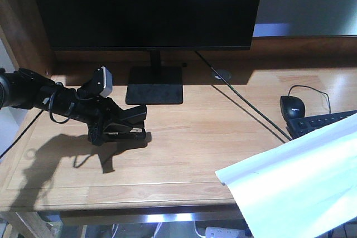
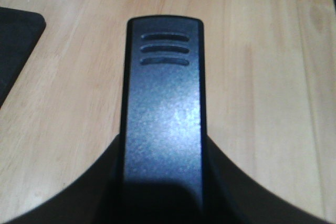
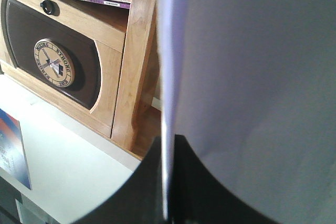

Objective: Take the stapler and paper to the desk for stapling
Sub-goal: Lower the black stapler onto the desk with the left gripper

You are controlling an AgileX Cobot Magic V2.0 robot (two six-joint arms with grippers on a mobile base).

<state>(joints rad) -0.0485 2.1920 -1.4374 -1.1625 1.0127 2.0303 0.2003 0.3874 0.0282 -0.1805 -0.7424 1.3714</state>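
Clamps the stapler (image 1: 134,133) between the jaws of the left gripper (image 1: 118,126), down on the desk (image 1: 195,137), just front-left of the monitor base (image 1: 154,85). Pinches the paper (image 1: 301,188) by one edge in the closed right gripper (image 3: 167,182), slanted and lifted off the desk, well to the front-right of the monitor base.

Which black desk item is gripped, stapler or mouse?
The stapler, clamped in the left gripper; the mouse sits free beside the keyboard.
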